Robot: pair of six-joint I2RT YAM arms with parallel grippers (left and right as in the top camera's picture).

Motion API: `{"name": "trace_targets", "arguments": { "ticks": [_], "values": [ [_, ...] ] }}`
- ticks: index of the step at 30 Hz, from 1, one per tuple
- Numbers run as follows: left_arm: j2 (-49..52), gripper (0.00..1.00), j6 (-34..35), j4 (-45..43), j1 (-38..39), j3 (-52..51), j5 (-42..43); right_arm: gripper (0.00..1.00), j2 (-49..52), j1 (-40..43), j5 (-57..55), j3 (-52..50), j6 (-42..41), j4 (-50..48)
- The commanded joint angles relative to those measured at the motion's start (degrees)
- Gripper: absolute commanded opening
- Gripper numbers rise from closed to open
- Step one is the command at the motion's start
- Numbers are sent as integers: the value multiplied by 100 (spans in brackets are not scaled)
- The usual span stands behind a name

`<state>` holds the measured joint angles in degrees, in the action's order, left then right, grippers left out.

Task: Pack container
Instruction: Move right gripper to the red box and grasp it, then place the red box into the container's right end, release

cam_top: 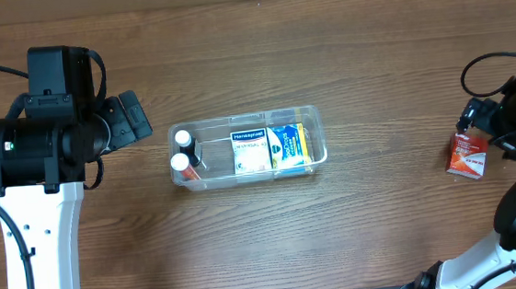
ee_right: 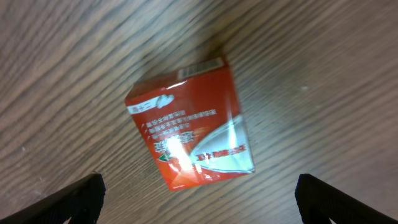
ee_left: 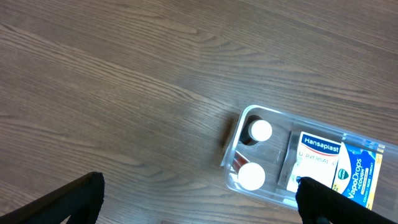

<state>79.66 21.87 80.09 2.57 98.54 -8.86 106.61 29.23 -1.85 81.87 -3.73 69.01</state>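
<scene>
The clear plastic container (cam_top: 317, 132) lies mid-table and holds two white-capped bottles (cam_top: 182, 150), a white Hansaplast box (cam_top: 250, 151) and a blue-yellow box (cam_top: 288, 148). It also shows in the left wrist view (ee_left: 231, 163). My left gripper (ee_left: 199, 202) is open and empty, above bare wood just left of the container. A red and white box (cam_top: 468, 156) lies flat on the table at the far right. My right gripper (ee_right: 199, 199) is open above it, with the red box (ee_right: 186, 127) between and ahead of the fingers, not held.
The wooden table (cam_top: 261, 61) carries nothing else. A black cable (cam_top: 483, 67) loops near the right arm. The left arm's base (cam_top: 40, 245) stands at the bottom edge.
</scene>
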Motion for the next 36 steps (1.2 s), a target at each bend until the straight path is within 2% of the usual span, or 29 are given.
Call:
{"name": "trace_targets", "arguments": {
  "ticks": [1, 6, 13, 14, 15, 17, 21, 25, 29, 33, 36],
  "values": [
    [-26, 100, -131, -24, -31, 94, -28, 100, 15, -11, 186, -380, 380, -330],
    [-26, 100, -131, -24, -31, 94, -28, 100, 85, 9, 155, -579, 424, -614],
    [-26, 100, -131, 9, -31, 94, -26, 100, 758, 9, 160, -579, 415, -682],
    [-26, 100, -129, 17, -31, 94, -26, 96, 756, 9, 160, -573, 396, -686],
    [-26, 100, -129, 20, -31, 94, -26, 86, 756, 9, 162, -573, 396, -684],
    [-26, 100, -129, 22, -31, 94, -26, 77, 752, 7, 214, -562, 352, -691],
    [-26, 100, -131, 24, -31, 94, -28, 70, 695, -7, 610, -216, 345, -417],
    [-26, 100, -131, 24, -31, 94, -28, 70, 55, -295, 870, 662, 155, 214],
    [-26, 100, -131, 22, -31, 94, -26, 66, -1082, -1360, 1244, 1220, 157, 723],
    [-26, 100, -129, 22, -31, 94, -28, 65, -2111, -3567, 1222, 1228, -170, 516],
    [-26, 100, -129, 22, -31, 94, -26, 65, -2050, -4784, 1172, 1226, -542, 160]
  ]
}}
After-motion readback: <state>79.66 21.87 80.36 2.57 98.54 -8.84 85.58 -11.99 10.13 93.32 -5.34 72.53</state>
